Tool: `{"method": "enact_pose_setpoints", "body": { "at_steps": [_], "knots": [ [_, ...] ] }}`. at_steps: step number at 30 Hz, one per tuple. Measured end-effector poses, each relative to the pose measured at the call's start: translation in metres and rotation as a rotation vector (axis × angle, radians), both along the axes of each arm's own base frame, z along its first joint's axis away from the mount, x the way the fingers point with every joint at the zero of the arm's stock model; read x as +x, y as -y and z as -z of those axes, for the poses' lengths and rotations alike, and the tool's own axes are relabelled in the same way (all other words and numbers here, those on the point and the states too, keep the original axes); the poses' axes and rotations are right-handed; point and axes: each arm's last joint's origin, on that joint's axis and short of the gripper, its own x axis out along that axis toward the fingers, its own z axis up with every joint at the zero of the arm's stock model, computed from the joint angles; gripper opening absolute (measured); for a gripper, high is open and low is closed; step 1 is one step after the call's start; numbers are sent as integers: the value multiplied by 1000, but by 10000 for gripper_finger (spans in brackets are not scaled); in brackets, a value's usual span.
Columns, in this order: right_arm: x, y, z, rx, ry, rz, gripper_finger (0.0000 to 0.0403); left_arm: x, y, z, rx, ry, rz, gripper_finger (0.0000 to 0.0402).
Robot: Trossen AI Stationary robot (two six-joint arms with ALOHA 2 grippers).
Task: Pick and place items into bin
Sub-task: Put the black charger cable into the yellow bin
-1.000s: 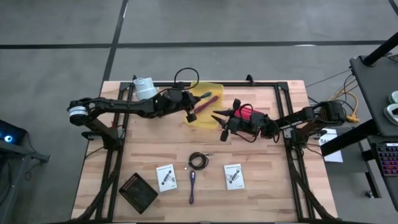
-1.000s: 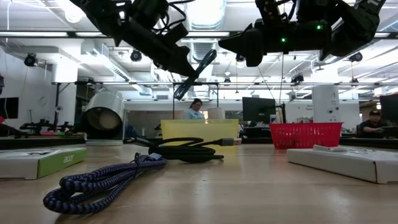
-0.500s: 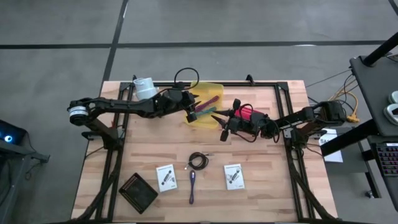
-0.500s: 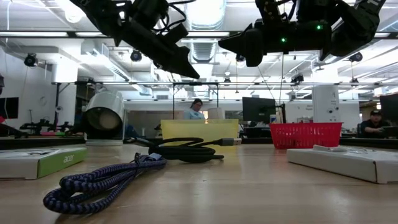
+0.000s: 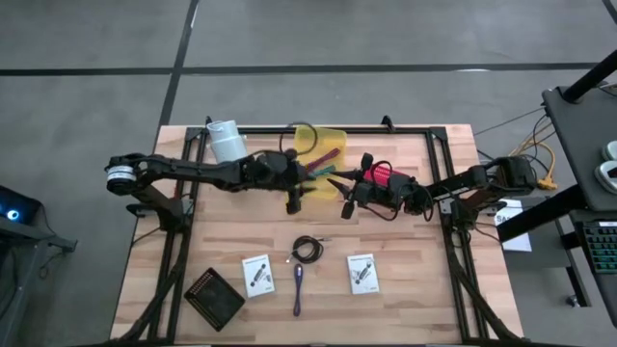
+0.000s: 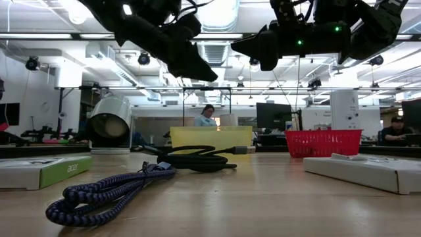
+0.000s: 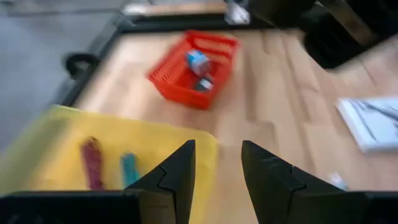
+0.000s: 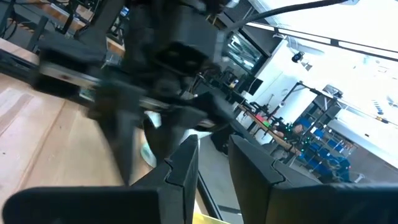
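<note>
With a magenta stick point(image 7: 92, 163) and teal tool point(image 7: 128, 169) in the yellow bin point(image 5: 310, 141), the empty, parted left gripper point(image 7: 216, 163) hovers above, the right gripper point(image 8: 212, 163) slightly parted and empty beside it, while a coiled black cable point(image 5: 308, 250), purple stick point(image 5: 298, 286) and two white cards point(image 5: 257, 275) wait nearer.

Both dark arms reach inward over the middle of the worktop, their wrists nearly meeting. The left pincer point(image 5: 293, 200) slants down toward the right arm, its 2 fingers point(image 7: 174, 174) parted with nothing between them. The right pincer point(image 5: 332, 178) faces the left arm, fingers slightly apart, empty.
</note>
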Motion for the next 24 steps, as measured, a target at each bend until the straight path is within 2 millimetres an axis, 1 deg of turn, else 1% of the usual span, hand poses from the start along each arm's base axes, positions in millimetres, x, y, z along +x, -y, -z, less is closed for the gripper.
{"method": "enact_pose_setpoints", "body": {
  "at_steps": [6, 12, 16, 20, 24],
  "knots": [
    [0, 0, 0, 0, 0, 0, 68, -2, 28, 10, -18, -119, 87, 115],
    [0, 0, 0, 0, -1, 0, 73, -6, 57, 17, -24, -207, 175, 115],
    [0, 0, 0, 0, -1, 0, 75, -5, 73, 24, -100, -225, 179, 115],
    [0, 0, 0, 0, 0, 0, 69, -3, 85, 37, -124, -257, 196, 115],
    [0, 0, 0, 1, 0, -1, 65, -2, 90, 58, -123, -333, 207, 115]
  ]
}}
